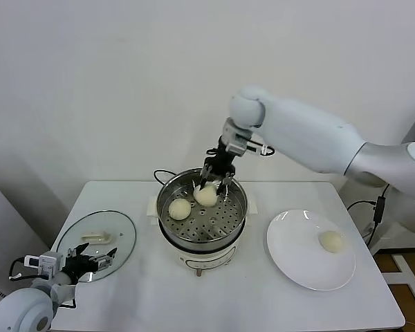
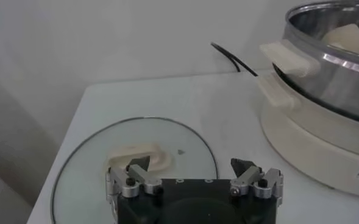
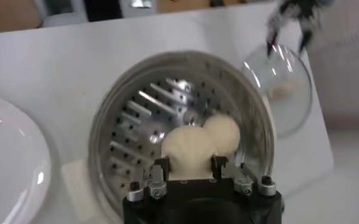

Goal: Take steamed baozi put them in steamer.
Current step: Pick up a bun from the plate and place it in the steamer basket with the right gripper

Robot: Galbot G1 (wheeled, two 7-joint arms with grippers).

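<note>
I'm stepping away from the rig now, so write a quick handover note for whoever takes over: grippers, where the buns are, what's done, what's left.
Right gripper: shut on a bun, above the steamer, not yet released.
Left gripper: open, idle over the glass lid on the table's left.
Done: one bun already lies on the steamer's tray.
Left: release the held bun, then fetch the last visible bun from the white plate at right.

Your right arm reaches in from the right, wrist bent downward, and the right gripper (image 1: 212, 185) is clamped on a steamed bun (image 1: 206, 196). Your left arm sits parked low at the near left, left gripper (image 1: 97, 261) spread wide.
</note>
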